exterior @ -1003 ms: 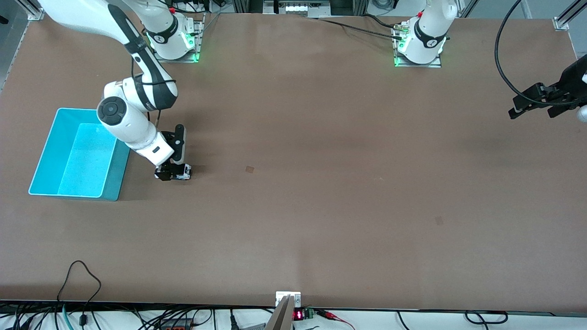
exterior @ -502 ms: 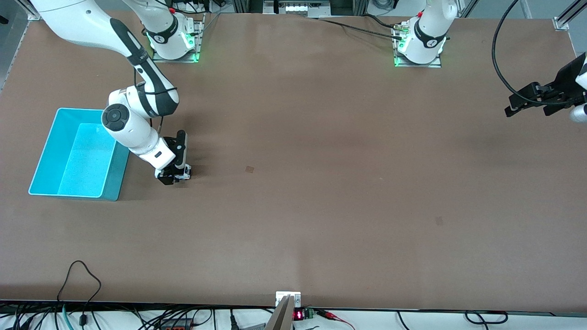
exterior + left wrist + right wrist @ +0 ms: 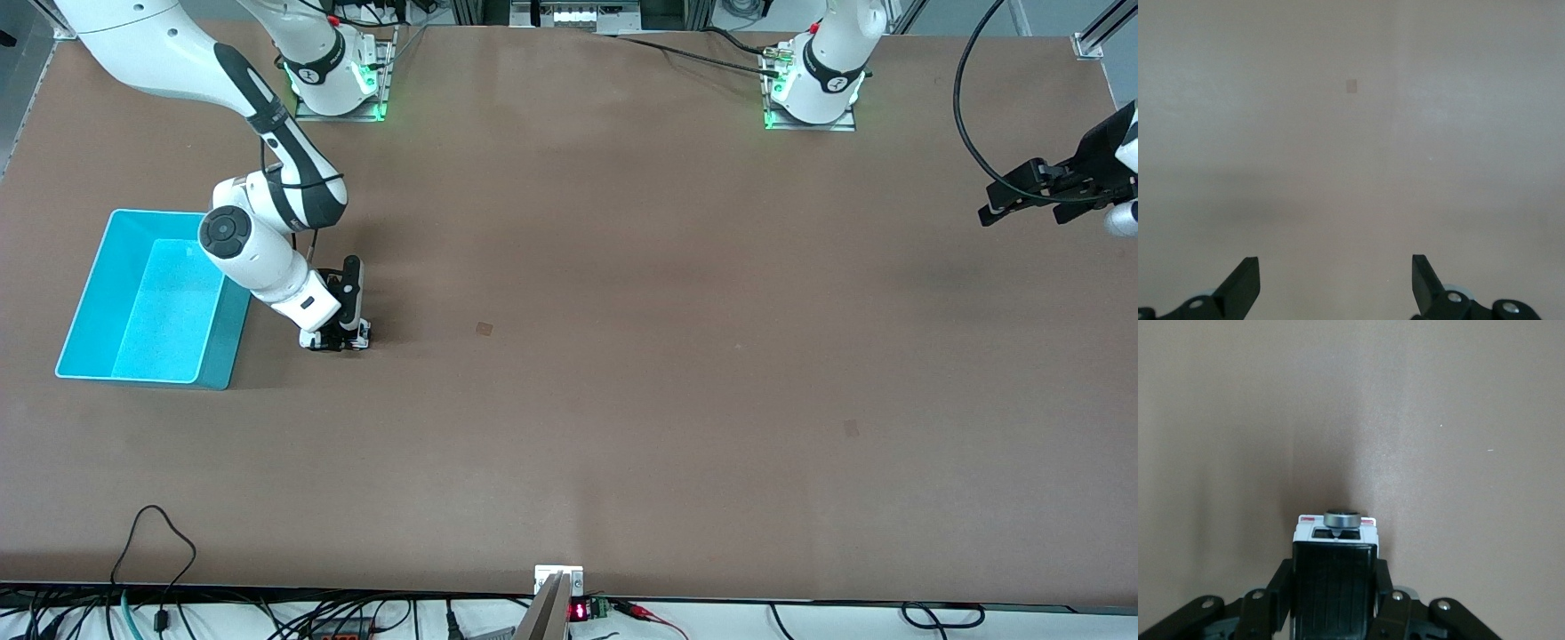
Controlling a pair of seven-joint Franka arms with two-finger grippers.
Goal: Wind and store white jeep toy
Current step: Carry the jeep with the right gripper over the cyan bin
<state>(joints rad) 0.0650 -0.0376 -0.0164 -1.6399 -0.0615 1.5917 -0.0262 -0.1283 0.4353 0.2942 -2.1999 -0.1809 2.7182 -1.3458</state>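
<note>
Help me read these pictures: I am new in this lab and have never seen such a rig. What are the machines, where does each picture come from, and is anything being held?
Two white robot arms are bolted along one edge of a brown table. The wide picture comes from a high camera facing them; each of the other two comes from a camera on one arm's wrist, looking past its two-finger claw.

The right claw is down at the table beside the cyan bin, shut on the white jeep toy, a tiny car with a black roof. The right wrist view shows the fingers against the jeep's sides, its silver spare wheel pointing away.

The left claw waits open in the air at its own end of the table, holding nothing.
</note>
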